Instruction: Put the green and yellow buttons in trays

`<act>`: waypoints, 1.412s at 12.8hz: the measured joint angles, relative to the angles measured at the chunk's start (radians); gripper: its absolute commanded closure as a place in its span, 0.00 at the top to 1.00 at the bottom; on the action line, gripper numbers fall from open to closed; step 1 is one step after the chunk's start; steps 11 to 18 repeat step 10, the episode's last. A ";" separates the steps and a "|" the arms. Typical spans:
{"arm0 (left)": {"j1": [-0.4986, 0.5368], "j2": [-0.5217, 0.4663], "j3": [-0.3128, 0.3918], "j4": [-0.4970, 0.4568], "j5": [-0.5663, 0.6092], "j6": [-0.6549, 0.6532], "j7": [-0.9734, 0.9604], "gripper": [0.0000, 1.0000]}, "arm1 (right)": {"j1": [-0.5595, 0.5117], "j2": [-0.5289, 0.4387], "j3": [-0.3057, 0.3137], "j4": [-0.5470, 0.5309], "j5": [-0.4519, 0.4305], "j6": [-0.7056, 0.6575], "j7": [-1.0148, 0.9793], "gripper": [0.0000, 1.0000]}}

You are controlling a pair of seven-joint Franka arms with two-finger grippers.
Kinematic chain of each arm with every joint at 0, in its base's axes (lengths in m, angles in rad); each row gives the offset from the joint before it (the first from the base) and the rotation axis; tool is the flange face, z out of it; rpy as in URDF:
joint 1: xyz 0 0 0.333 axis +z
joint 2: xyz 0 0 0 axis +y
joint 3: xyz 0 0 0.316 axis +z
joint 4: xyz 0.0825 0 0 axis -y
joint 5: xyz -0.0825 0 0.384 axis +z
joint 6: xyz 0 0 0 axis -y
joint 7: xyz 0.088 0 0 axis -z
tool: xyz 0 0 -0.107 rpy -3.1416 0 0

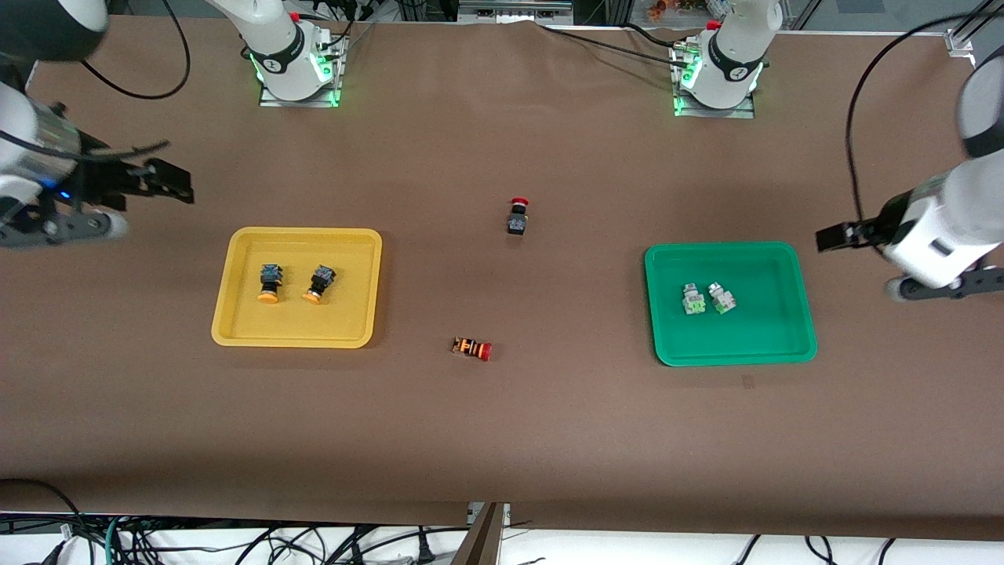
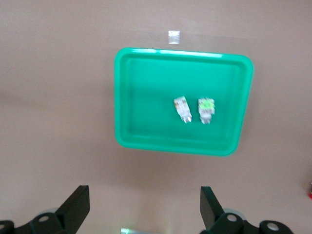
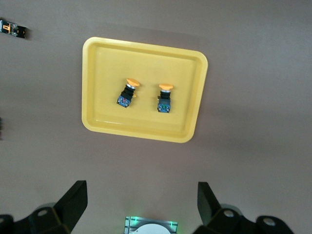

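brown table (image 1: 502, 439), pincer tips cropped

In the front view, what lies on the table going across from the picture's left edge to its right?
Yellow tray with two yellow buttons → orange-striped switch → black switch with red cap → green tray with two green buttons.

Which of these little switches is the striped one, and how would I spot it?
Start at the yellow tray, then look along the bare table toward the green tray. The orange-striped switch lies on its side between them, nearer the front camera than the black switch. Only it has orange and black bands on its body.
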 measured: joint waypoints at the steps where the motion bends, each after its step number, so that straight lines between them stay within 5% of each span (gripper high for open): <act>1: 0.003 -0.003 0.002 0.057 -0.014 -0.030 0.034 1.00 | -0.027 -0.043 0.017 -0.030 0.000 0.002 -0.005 1.00; 3: -0.019 -0.032 0.053 0.090 -0.047 -0.048 0.111 1.00 | -0.047 -0.087 0.042 -0.072 0.000 0.002 -0.006 1.00; 5: -0.168 -0.089 0.258 0.028 -0.106 0.005 0.183 1.00 | -0.047 -0.090 0.053 -0.086 0.000 0.007 -0.005 1.00; 7: -0.378 -0.183 0.495 -0.132 -0.140 0.138 0.210 1.00 | -0.047 -0.084 0.055 -0.087 0.000 0.007 -0.005 1.00; 8: -0.424 -0.224 0.544 -0.193 -0.140 0.168 0.225 1.00 | -0.048 -0.083 0.055 -0.087 0.000 0.007 -0.005 1.00; 18: -0.436 -0.270 0.561 -0.248 -0.140 0.190 0.242 1.00 | -0.048 -0.080 0.055 -0.087 0.000 0.008 -0.005 1.00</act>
